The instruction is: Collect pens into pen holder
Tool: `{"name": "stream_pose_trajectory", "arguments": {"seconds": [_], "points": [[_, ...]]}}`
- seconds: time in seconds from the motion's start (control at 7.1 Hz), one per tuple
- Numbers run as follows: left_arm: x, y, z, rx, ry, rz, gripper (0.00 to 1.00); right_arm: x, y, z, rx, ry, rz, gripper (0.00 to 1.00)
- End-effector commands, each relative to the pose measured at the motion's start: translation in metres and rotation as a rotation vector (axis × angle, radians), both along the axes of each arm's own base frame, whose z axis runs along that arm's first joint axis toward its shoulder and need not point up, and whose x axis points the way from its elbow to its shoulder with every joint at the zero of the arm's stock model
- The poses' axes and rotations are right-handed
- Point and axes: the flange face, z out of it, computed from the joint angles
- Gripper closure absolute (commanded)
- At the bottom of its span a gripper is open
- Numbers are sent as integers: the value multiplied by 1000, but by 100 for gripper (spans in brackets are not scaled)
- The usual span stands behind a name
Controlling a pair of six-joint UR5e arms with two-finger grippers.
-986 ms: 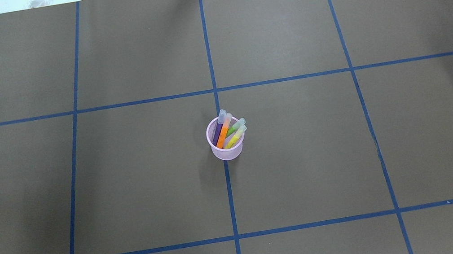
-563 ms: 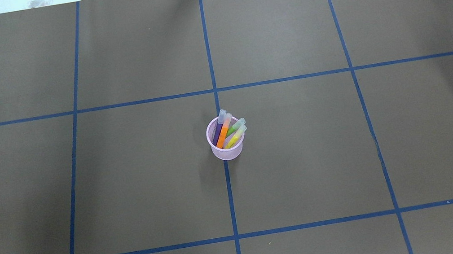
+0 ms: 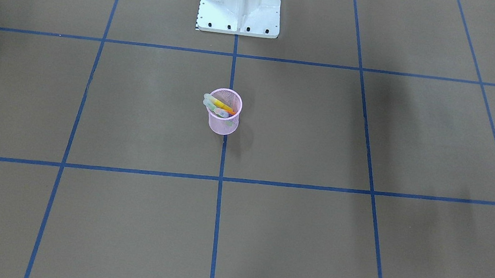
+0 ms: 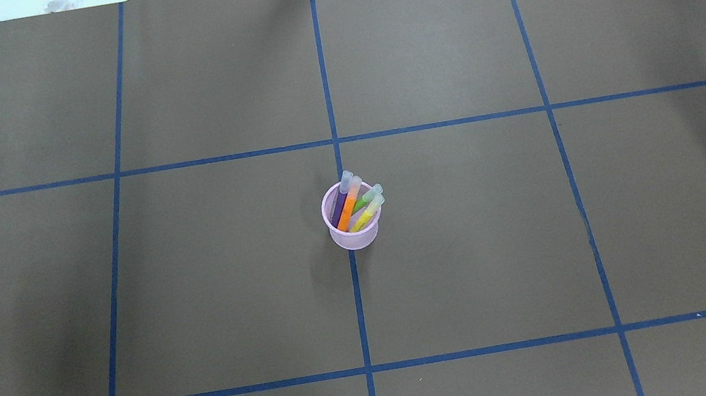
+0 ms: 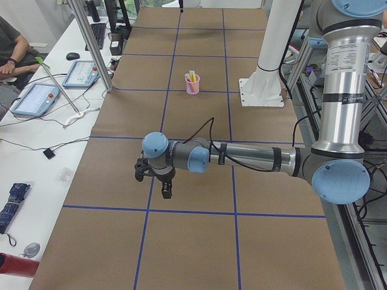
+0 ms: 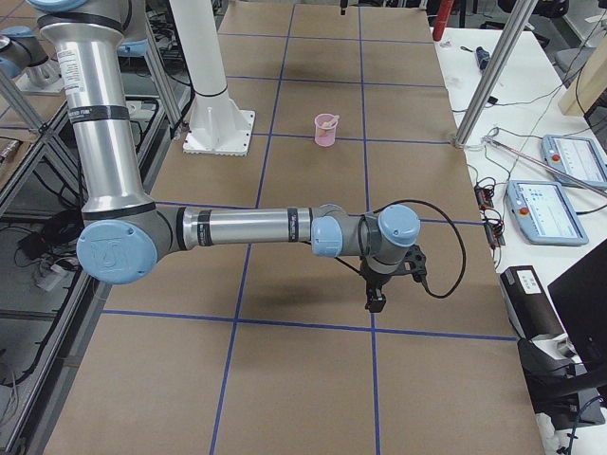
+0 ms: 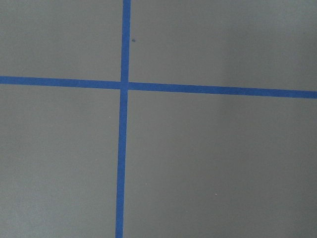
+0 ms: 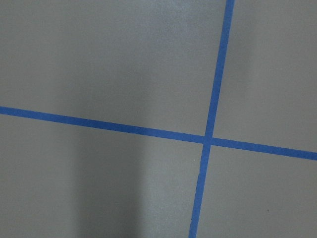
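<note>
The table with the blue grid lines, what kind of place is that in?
Most likely a robotics lab or test cell. Two robot arms work over a brown table marked with a blue tape grid, and teach pendants lie on a cabled side bench.

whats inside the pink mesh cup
The pink mesh cup holds four pens: purple, orange, green, yellow, caps past the rim. Their lower ends are hidden.
</note>
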Motion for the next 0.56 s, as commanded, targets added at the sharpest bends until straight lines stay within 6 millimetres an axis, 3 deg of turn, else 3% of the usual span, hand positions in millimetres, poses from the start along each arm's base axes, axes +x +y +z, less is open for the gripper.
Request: {"name": "stream_pose_trajectory", "arguments": {"seconds": [0.0, 0.28, 0.42], "points": [[-13, 0, 4, -33, 21, -32, 0, 16, -2, -3, -11, -6, 25, 0], [-18, 1, 0, -11, 23, -35, 0, 24, 1, -3, -6, -7, 40, 0], [-39, 0, -2, -14, 29, -77, 0, 24, 3, -4, -4, -4, 41, 0]]}}
